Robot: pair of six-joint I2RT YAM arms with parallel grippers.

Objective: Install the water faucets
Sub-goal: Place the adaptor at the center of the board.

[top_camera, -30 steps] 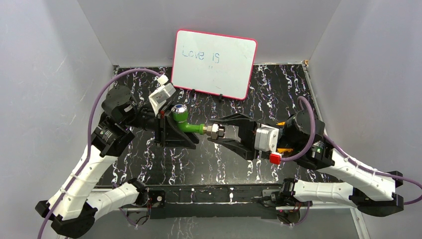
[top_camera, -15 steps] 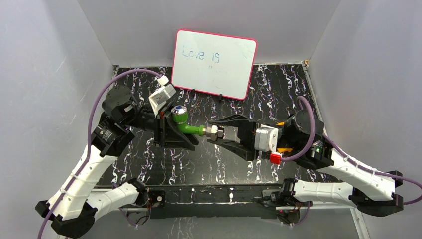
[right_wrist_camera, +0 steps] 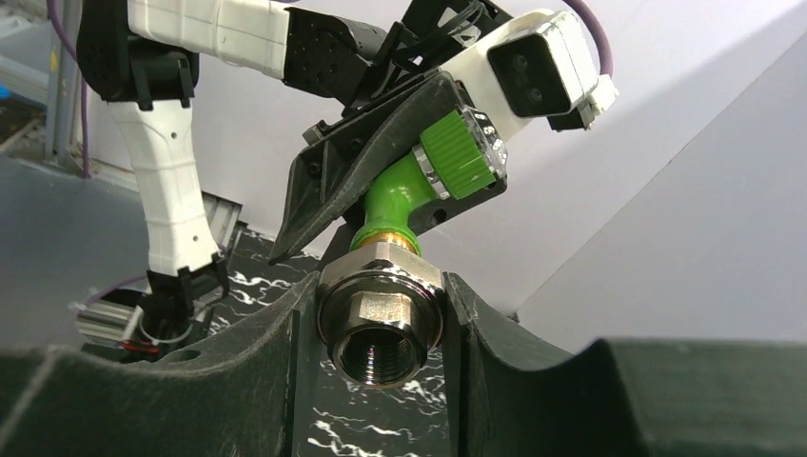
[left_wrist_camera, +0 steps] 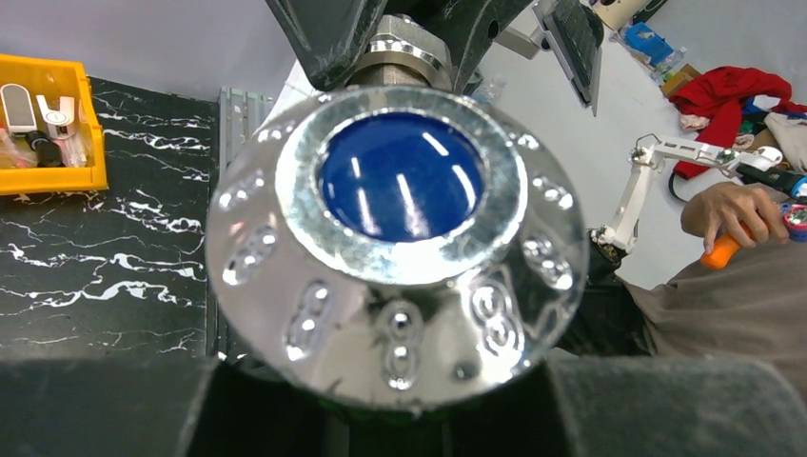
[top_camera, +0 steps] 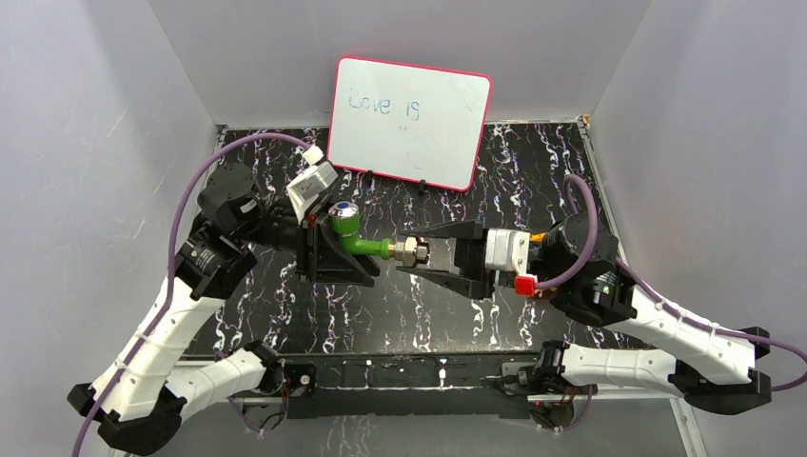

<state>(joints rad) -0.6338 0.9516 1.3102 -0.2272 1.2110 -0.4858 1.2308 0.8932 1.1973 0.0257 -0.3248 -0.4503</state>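
The green faucet (top_camera: 356, 241) hangs in the air between both arms, its blue-and-silver knob (top_camera: 343, 210) up. My left gripper (top_camera: 335, 255) is shut on its green body. The knob (left_wrist_camera: 395, 228) fills the left wrist view. My right gripper (top_camera: 413, 252) is shut on the silver threaded fitting (top_camera: 411, 251) at the faucet's end. In the right wrist view the fitting (right_wrist_camera: 381, 322) sits squeezed between both fingers, its threaded bore facing the camera, and the green body (right_wrist_camera: 400, 195) rises behind it into the left gripper's fingers (right_wrist_camera: 352, 181).
A whiteboard (top_camera: 411, 122) with a red rim leans on the back wall. A yellow-orange tray (left_wrist_camera: 43, 124) with small parts shows at the left of the left wrist view. Grey walls close three sides of the black marbled table (top_camera: 533, 181).
The right wrist has turned and its arm has shifted a little, still shut on the fitting. The faucet and left gripper stay in place.
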